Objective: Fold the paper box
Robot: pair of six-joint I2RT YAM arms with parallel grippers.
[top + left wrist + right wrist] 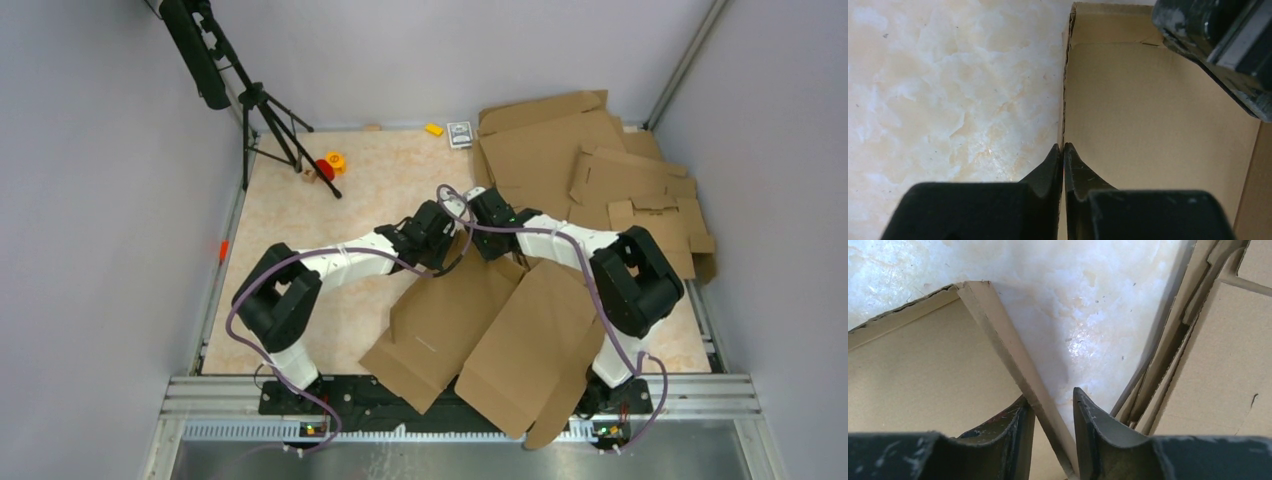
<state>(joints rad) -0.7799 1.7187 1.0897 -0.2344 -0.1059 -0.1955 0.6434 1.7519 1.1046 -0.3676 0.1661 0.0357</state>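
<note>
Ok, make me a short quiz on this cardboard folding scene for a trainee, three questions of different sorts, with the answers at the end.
1. True or false: the left gripper is shut on an edge of the plain brown corrugated cardboard paper box.
2. What stands between the right gripper's open fingers? A) a raised cardboard flap of the box B) a yellow block C) a purple cable.
3. Where in the top view does the pile of other flat brown cardboard blanks lie?
Key: 1 true; 2 A; 3 far right.
</note>
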